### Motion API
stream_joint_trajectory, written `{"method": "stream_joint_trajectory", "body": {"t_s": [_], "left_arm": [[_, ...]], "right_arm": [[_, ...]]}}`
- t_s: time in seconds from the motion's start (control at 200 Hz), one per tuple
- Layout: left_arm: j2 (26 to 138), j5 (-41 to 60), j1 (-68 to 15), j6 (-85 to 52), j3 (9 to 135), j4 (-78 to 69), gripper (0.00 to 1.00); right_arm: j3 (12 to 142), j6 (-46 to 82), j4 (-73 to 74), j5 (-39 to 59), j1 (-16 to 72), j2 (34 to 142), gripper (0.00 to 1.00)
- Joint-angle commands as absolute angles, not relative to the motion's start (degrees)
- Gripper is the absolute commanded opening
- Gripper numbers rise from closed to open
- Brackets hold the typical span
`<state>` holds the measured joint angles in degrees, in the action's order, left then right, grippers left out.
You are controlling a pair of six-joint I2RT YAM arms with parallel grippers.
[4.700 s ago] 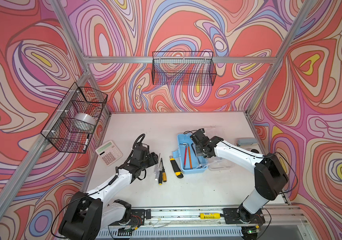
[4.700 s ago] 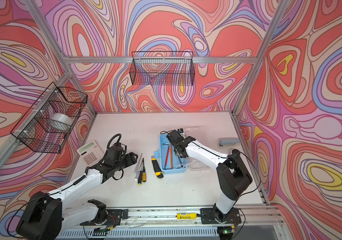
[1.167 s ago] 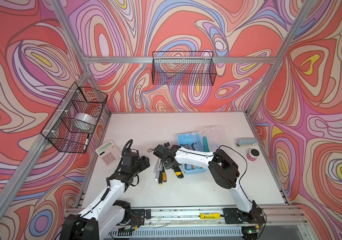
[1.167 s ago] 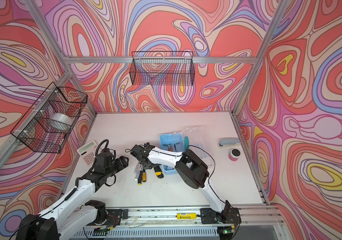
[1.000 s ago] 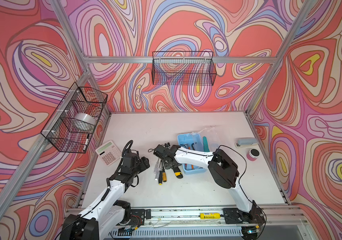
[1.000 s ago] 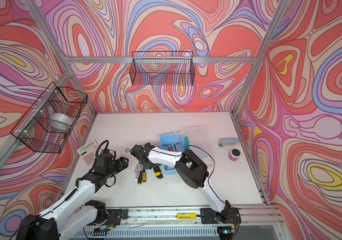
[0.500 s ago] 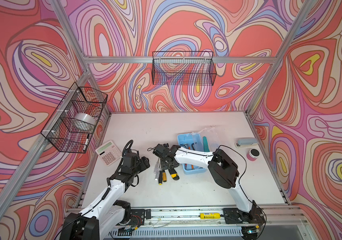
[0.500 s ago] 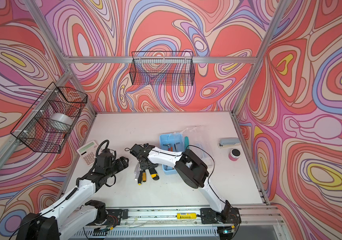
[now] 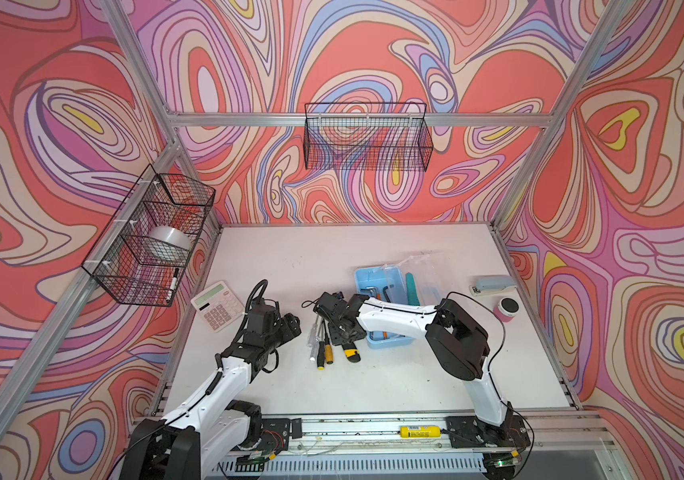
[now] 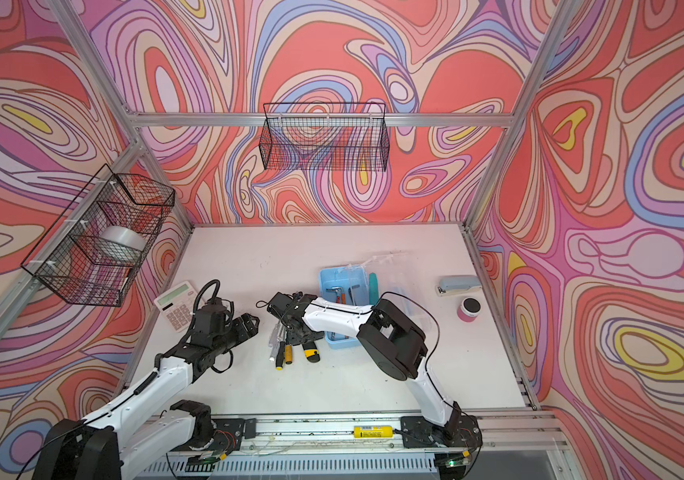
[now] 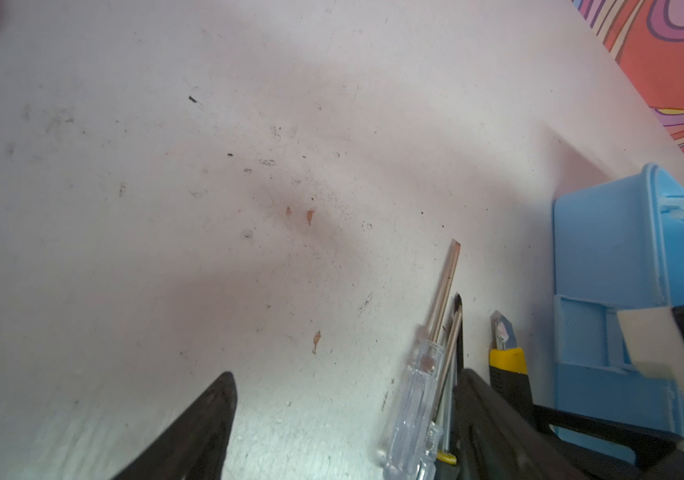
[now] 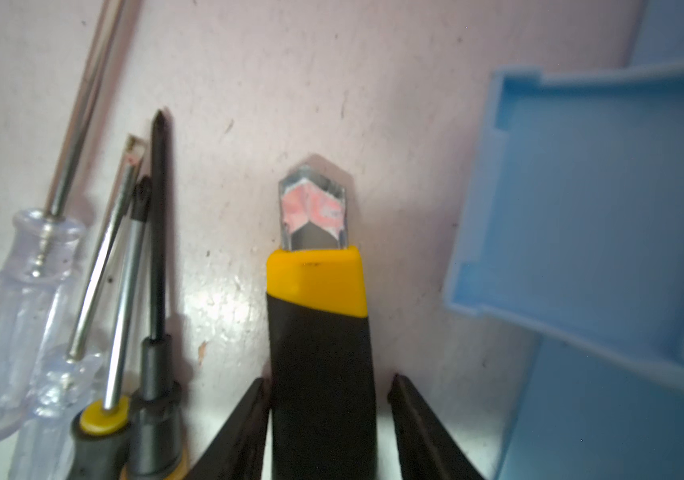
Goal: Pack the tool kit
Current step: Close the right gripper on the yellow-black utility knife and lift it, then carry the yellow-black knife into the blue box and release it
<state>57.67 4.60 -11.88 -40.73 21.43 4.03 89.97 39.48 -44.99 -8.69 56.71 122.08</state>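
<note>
right gripper (image 12: 327, 378) astride utility knife (image 12: 319, 324), not yet clamped: close squarely, lift to box (image 9: 367, 277) at 2 o'clock; left gripper (image 11: 346, 374) spread, empty

Surface (image 11: 248, 124): white, matt, scuffed; dark specks and small rust-coloured chips.
Utility knife (image 12: 319, 332): matt black body, smooth yellow plastic collar, reflective metal blade tip.
Clear screwdriver (image 12: 20, 311): glossy transparent plastic handle, bright polished metal shaft.
Black-shafted screwdriver (image 12: 158, 232): dull dark metal shaft.
Box (image 12: 602, 208): smooth light-blue plastic, low sheen.
Right hand (image 12: 327, 380): fingers matt black, plastic in appearance.
Wire basket (image 9: 367, 137): black-coated metal mesh.
</note>
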Motion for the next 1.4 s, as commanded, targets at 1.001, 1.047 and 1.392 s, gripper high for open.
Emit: {"method": "stream_joint_trajectory", "body": {"t_s": [1.001, 1.047, 1.392], "left_arm": [[56.7, 3.0, -11.4, -40.5, 23.9, 6.1, 0.82], [56.5, 2.9, -11.4, -40.4, 24.0, 6.2, 0.83], [59.1, 4.8, -11.4, -39.8, 24.7, 4.4, 0.82]], "right_arm": [[91.1, 33.6, -44.7, -4.7, 57.5, 112.6, 0.29], [91.6, 33.0, -45.6, -4.9, 57.4, 111.7, 0.29], [93.3, 25.9, -53.9, -13.8, 48.2, 101.9, 0.29]]}}
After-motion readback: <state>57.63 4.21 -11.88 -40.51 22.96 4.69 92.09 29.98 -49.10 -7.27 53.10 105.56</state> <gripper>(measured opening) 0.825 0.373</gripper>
